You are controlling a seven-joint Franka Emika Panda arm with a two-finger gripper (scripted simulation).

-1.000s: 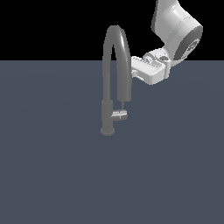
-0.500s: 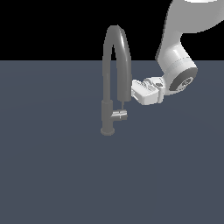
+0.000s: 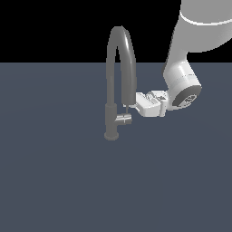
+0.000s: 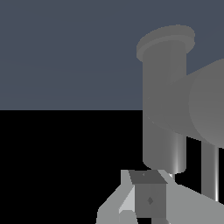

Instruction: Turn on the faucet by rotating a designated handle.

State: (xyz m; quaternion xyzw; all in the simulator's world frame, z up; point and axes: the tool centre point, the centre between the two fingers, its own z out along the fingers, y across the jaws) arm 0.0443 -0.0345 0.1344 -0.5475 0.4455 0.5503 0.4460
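Note:
The dark-grey faucet (image 3: 110,90) stands upright on its round base, its spout arching over toward the exterior view's right. The short silver handle (image 3: 123,119) juts from the lower post toward that side, with a thin pin (image 3: 127,110) rising from it. My gripper (image 3: 130,107) reaches in horizontally from the exterior view's right, its tips at the pin just under the spout's end; I cannot tell whether they touch. In the wrist view the faucet post (image 4: 162,109), handle (image 4: 205,105) and pin (image 4: 210,175) loom close beyond the gripper (image 4: 148,199), whose fingers look shut with nothing between them.
The faucet stands on a flat dark blue-grey surface (image 3: 59,181). The white arm (image 3: 183,86) comes down from the upper part of the exterior view's right side. Nothing else shows.
The arm has come down and moved toward the exterior view's left, bringing the gripper from beside the upper spout to the handle's pin. The faucet and handle look unmoved.

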